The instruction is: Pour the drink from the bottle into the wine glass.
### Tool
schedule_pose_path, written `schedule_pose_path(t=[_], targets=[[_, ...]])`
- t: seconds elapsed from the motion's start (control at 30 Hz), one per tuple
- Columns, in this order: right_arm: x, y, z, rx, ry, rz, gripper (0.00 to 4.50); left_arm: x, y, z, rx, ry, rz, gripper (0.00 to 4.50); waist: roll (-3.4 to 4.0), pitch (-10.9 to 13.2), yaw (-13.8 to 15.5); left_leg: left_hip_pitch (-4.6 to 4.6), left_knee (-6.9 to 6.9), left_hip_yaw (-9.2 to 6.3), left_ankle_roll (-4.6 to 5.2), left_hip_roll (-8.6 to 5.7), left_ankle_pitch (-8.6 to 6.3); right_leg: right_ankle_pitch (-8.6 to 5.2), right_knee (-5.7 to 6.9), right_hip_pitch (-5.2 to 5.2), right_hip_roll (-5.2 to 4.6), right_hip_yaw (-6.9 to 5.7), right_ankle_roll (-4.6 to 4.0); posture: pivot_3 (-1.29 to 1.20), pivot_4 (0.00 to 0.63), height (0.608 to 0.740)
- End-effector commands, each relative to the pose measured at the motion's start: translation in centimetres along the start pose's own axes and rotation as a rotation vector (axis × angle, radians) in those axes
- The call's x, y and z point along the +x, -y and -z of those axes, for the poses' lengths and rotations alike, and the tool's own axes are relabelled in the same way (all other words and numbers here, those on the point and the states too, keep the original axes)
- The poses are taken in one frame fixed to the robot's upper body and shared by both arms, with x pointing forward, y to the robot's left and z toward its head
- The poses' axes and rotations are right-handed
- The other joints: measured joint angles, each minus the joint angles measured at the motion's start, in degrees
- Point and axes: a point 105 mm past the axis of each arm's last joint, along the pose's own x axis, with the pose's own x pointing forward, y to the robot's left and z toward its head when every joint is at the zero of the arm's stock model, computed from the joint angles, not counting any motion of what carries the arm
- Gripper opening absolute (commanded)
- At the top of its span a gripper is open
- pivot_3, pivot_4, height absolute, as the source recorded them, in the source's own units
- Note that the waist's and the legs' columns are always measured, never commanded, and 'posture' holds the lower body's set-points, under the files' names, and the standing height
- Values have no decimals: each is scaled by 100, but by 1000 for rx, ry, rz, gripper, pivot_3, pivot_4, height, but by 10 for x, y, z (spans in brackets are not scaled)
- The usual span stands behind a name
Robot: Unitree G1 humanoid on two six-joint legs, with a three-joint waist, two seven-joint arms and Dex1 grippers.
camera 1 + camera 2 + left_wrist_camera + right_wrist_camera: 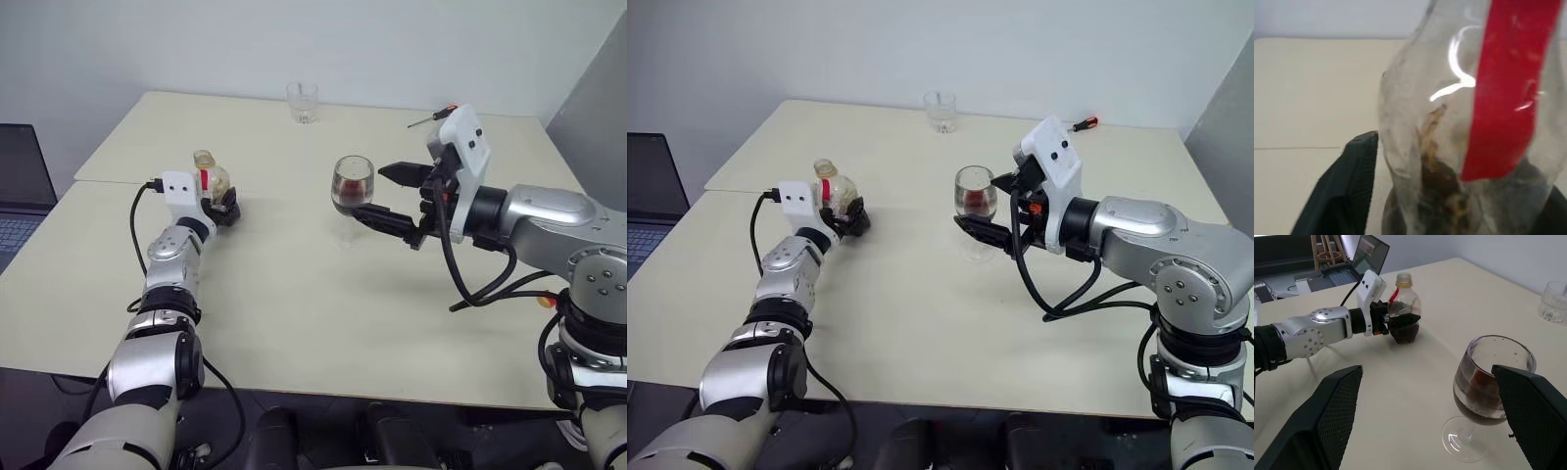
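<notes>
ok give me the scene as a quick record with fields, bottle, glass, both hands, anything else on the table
bottle: upright on the table at the robot's left, cap off, a little dark drink left at the bottom
wine glass: upright on the table, dark drink in the lower part of the bowl
left hand: around the bottle's lower body, grip cannot be judged
right hand: open, fingertips close to the wine glass bowl, not closed on it
tumbler: clear, near the table's far edge
screwdriver: red handle, far right of the table
</notes>
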Motion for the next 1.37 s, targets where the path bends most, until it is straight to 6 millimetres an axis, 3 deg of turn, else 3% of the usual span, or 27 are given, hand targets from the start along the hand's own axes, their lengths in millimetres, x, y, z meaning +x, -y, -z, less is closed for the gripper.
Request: schedule_pose_path(t=[0.03,0.3,0.47,0.6,0.77,0.9,1.0,1.13,1.23,1.37], targets=[[-2,-2,-12,-38,44,-3,4500,-2,-6,-14,28,49,-16,4491,0,0,1,0,0,1,0,-1,0,0,0,0,-1,0,0,0,150,740],[-1,-5,-12,-47,48,-12,4500,-12,-9,-6,48,16,2,4491,0,0,0,0,-1,0,0,1,0,0,0,0,-1,0,0,0,150,740],[-9,0,-8,-50,15,-6,4500,-33,-7,-3,36,-28,123,4491,0,0,-14,3,-5,0,0,3,0,0,0,-1,-1,5,0,0,150,740],[-30,9,-3,-55,-22,23,4500,-61,-20,-22,50,-59,237,4491,0,0,-14,3,-7,-2,-1,10,-1,-3,-4,0,-2,8,-4,0,150,740],[-36,22,9,-65,-77,67,4500,-84,-29,-50,79,-85,357,4491,0,0,-13,10,-14,-2,-1,10,-1,-7,-2,3,-2,8,-10,0,150,740],[-38,32,10,-79,-85,77,4500,-99,-19,-76,124,-93,488,4491,0,1,-12,12,-17,-2,-1,5,-1,-9,-3,2,-6,9,-10,0,150,740],[-49,45,12,-89,-88,93,4500,-118,7,-114,37,-99,684,4491,-10,6,-12,6,-18,-2,-1,7,-1,-19,-7,-1,-6,8,4,0,150,740],[-67,57,18,-102,-110,91,4500,-130,25,-147,102,-58,835,4491,-8,7,16,9,-21,-3,-1,-1,-2,-27,-12,4,-12,5,10,0,150,740],[-74,65,19,-110,-109,93,4500,-131,26,-157,134,-45,855,4491,-2,10,3,19,-24,-2,1,-3,-3,-27,-9,3,-11,7,11,0,150,740],[-80,76,27,-124,-139,82,4500,-128,23,-154,159,-81,862,4491,-1,11,-20,20,-25,1,2,5,-3,-30,-9,-1,4,8,8,0,150,740]])
